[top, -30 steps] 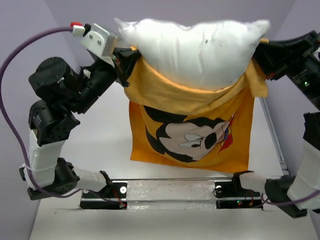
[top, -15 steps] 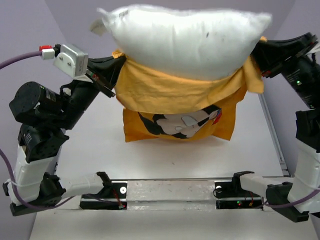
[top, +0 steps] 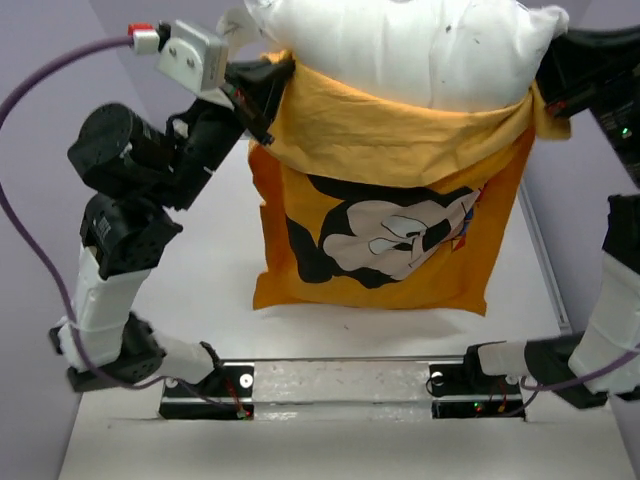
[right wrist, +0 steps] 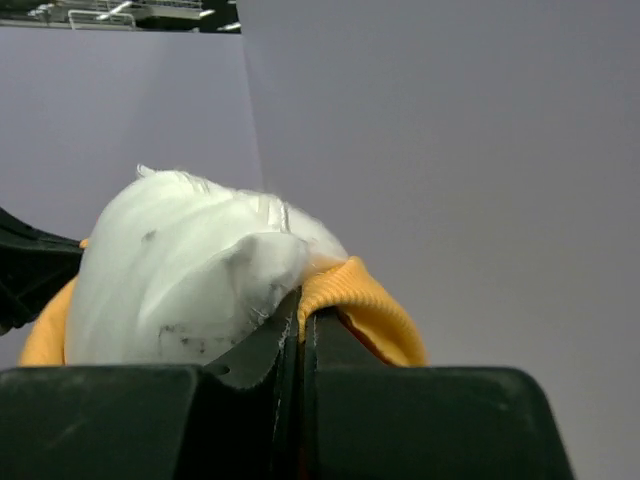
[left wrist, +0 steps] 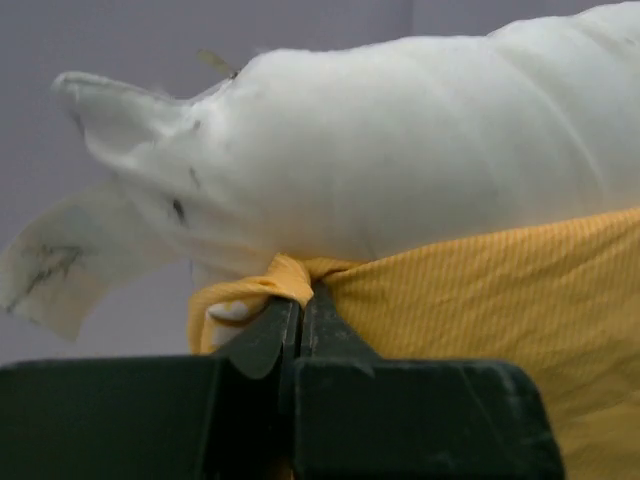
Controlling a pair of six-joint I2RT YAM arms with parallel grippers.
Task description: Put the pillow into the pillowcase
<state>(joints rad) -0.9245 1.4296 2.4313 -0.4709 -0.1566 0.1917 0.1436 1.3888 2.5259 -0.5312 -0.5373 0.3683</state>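
The orange-yellow pillowcase (top: pixel 390 210) with the Mickey Mouse print hangs in the air between both arms, its open mouth up. The plump white pillow (top: pixel 410 50) sits in that mouth, its upper part sticking out above the rim. My left gripper (top: pixel 268 85) is shut on the pillowcase's left rim corner, seen pinched in the left wrist view (left wrist: pixel 300 285) under the pillow (left wrist: pixel 400 170). My right gripper (top: pixel 548 92) is shut on the right rim corner, a fold of orange cloth (right wrist: pixel 355 300) between its jaws beside the pillow (right wrist: pixel 190 280).
The white table (top: pixel 200 270) lies below the hanging pillowcase. The metal base rail (top: pixel 340 385) with both arm mounts runs along the near edge. Purple walls close in the left, right and far sides. A purple cable (top: pixel 40 90) loops by the left arm.
Both grippers rose and lifted the pillowcase, which now hangs longer with the whole Mickey face showing. The pillow sits higher in the view, and the left arm swung inward.
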